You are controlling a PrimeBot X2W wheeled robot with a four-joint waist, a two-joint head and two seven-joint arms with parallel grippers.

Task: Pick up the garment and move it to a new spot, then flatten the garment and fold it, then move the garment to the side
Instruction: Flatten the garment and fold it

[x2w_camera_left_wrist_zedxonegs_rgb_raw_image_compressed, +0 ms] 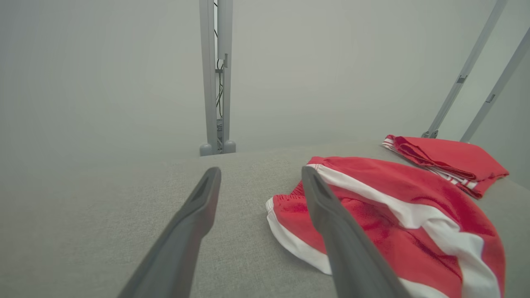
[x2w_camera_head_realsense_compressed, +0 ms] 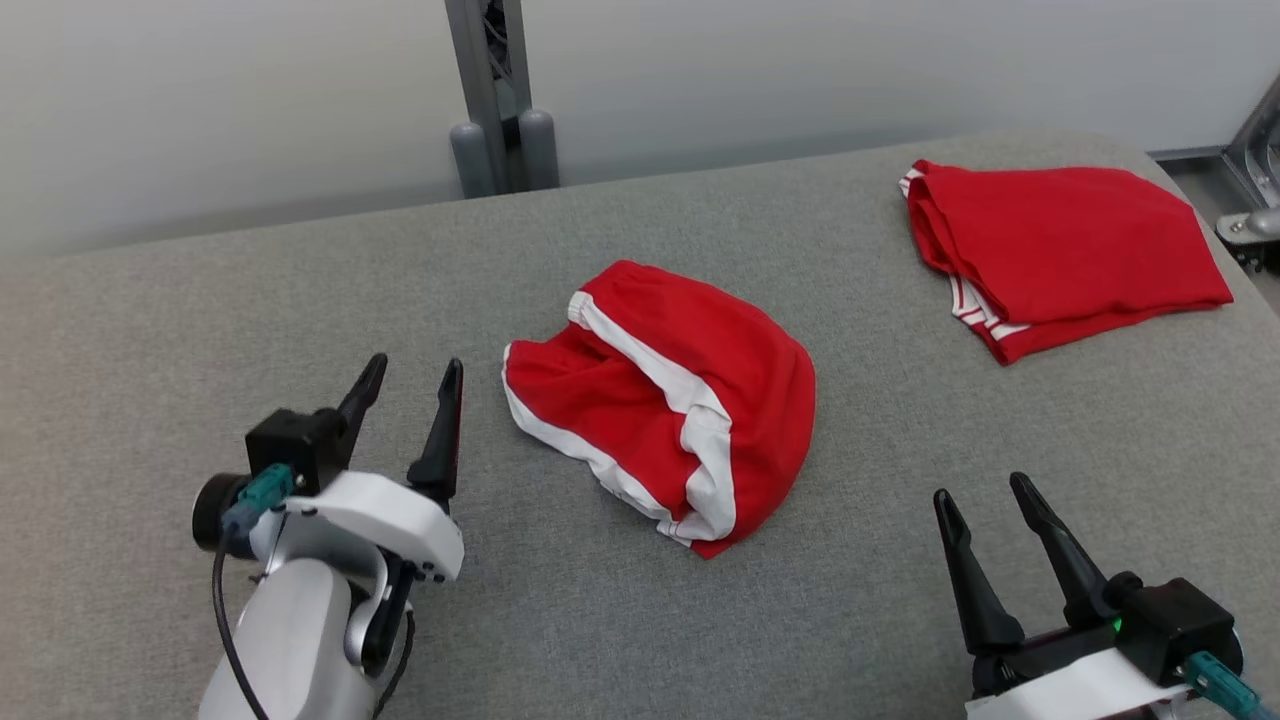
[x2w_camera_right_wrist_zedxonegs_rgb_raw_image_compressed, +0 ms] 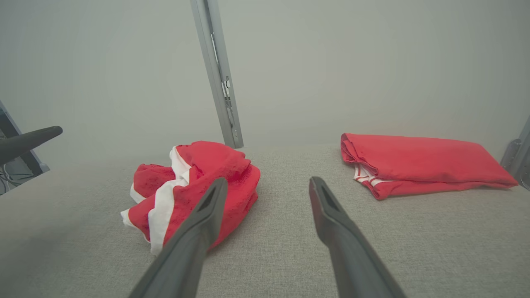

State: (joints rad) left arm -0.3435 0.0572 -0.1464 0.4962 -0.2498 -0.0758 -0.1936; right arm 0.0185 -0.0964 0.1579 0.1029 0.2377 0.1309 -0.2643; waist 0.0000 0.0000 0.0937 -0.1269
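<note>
A crumpled red garment (x2w_camera_head_realsense_compressed: pixel 670 400) with white stripes lies in a heap at the middle of the grey padded table (x2w_camera_head_realsense_compressed: pixel 150 330). It shows to the right in the left wrist view as the garment (x2w_camera_left_wrist_zedxonegs_rgb_raw_image_compressed: pixel 397 207) and to the left in the right wrist view as the garment (x2w_camera_right_wrist_zedxonegs_rgb_raw_image_compressed: pixel 194 182). My left gripper (x2w_camera_head_realsense_compressed: pixel 412 376) hovers open just left of it, nothing between its fingers (x2w_camera_left_wrist_zedxonegs_rgb_raw_image_compressed: pixel 198 215). My right gripper (x2w_camera_head_realsense_compressed: pixel 985 495) stands open at the front right, apart from the heap, with its fingers (x2w_camera_right_wrist_zedxonegs_rgb_raw_image_compressed: pixel 327 207) bare.
A second red garment (x2w_camera_head_realsense_compressed: pixel 1060 250), folded flat, lies at the far right corner, also seen as the folded garment (x2w_camera_right_wrist_zedxonegs_rgb_raw_image_compressed: pixel 418 163) and the folded garment (x2w_camera_left_wrist_zedxonegs_rgb_raw_image_compressed: pixel 451 159). A grey metal post (x2w_camera_head_realsense_compressed: pixel 495 90) rises behind the table's far edge. A metal frame (x2w_camera_head_realsense_compressed: pixel 1255 190) stands at the right.
</note>
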